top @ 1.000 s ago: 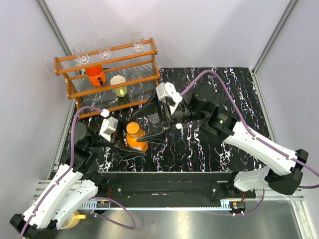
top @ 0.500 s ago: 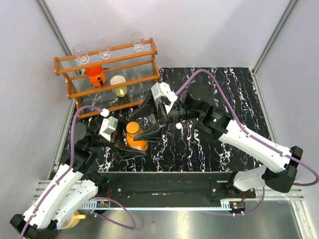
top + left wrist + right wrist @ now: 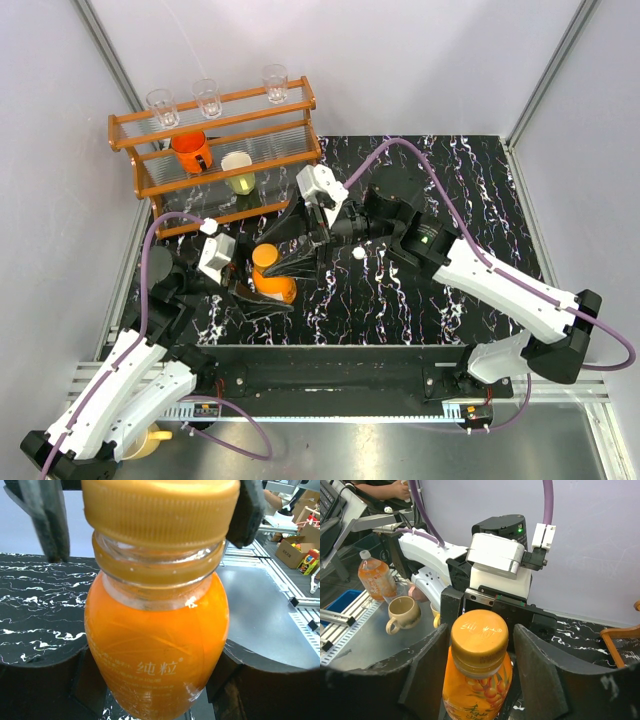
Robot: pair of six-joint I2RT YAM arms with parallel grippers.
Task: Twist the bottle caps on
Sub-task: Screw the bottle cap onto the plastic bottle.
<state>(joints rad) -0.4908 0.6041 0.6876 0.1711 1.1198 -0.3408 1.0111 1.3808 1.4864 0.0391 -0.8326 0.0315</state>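
Note:
The squat orange bottle [image 3: 274, 288] is held in the air above the mat's left centre with its orange cap [image 3: 265, 256] sitting on the neck. My left gripper [image 3: 262, 292] is shut on the bottle's body [image 3: 157, 630], a finger on each side. My right gripper [image 3: 275, 256] is open, and its fingers straddle the cap [image 3: 479, 632] at cap height with a gap on each side. The same fingers [image 3: 47, 520] flank the cap [image 3: 160, 505] in the left wrist view. A small white-topped cap [image 3: 357, 254] lies on the mat under the right arm. The clear water bottle does not show.
A wooden rack [image 3: 215, 150] at the back left holds three drinking glasses [image 3: 208, 97], an orange mug [image 3: 190, 150] and a pale cup [image 3: 238, 170]. Grey walls close in the back and sides. Off the near edge are mugs [image 3: 404, 614] and a tea bottle [image 3: 376, 578].
My right arm has moved left toward the orange bottle, and its open fingers now bracket the cap. The left gripper and bottle have stayed put.

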